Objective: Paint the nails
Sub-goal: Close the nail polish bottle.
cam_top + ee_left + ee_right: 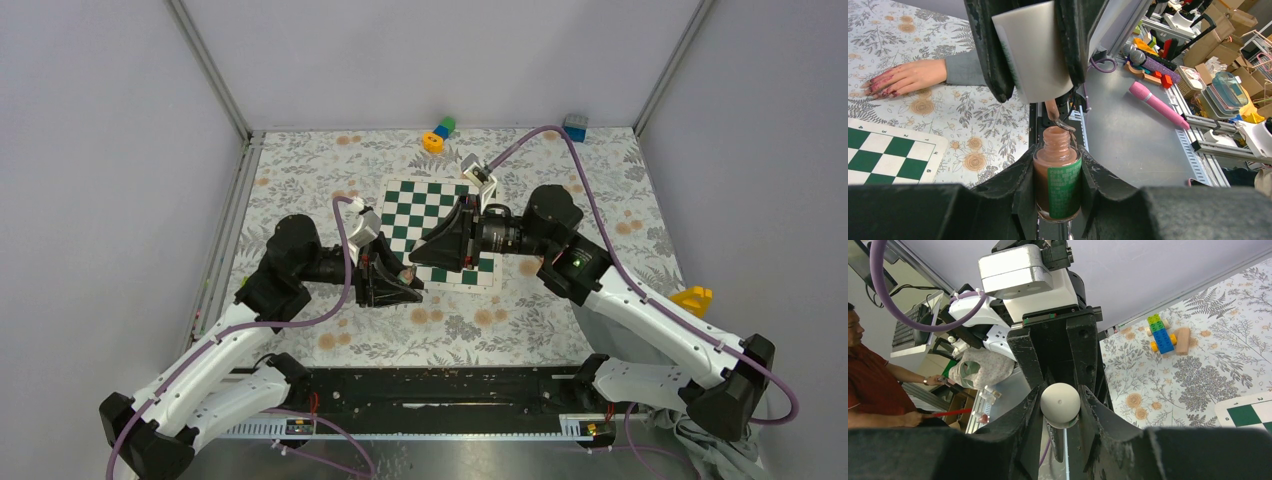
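Two arms close together above the bench point(560, 310), by the chessboard point(428, 208).
The left hand point(1058, 155) pinches an open polish bottle point(1058, 186); the right hand point(1060, 392) pinches the white cap point(1033, 55), its brush point(1054, 112) at the bottle's mouth. The reddish nails point(879, 89) rest on the bench, well apart.

Left arm point(215, 350) and right arm point(655, 310) match — white lower links, bulky black joints, a purple cable point(877, 260) along each; left gripper point(1058, 170) and right gripper point(1060, 407) are matte black.
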Motion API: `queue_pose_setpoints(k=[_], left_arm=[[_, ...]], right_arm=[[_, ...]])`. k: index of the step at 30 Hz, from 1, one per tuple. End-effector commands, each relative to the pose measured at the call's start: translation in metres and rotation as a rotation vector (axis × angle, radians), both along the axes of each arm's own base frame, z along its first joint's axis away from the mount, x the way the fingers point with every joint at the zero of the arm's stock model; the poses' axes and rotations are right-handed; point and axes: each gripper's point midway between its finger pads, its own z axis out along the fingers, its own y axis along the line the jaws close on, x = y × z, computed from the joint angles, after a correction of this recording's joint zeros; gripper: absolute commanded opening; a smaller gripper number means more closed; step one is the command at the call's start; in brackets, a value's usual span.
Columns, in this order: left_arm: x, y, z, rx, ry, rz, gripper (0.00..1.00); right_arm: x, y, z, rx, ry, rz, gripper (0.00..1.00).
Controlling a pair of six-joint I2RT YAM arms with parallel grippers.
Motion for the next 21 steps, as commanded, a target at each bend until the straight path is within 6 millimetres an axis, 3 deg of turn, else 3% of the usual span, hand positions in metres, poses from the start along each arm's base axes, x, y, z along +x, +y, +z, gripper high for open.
queue_pose_setpoints(k=[1, 21], left_arm=[[0.000, 0.000, 0.022, -0.056, -0.087, 0.000, 0.00], [0.002, 0.000, 0.023, -0.060, -0.097, 0.022, 0.00]], right_arm=[[-0.006, 0.003, 0.019, 0.052, -0.041, 0.025, 0.00], [-0.014, 0.008, 0.000, 0.014, -0.011, 0.062, 0.00]])
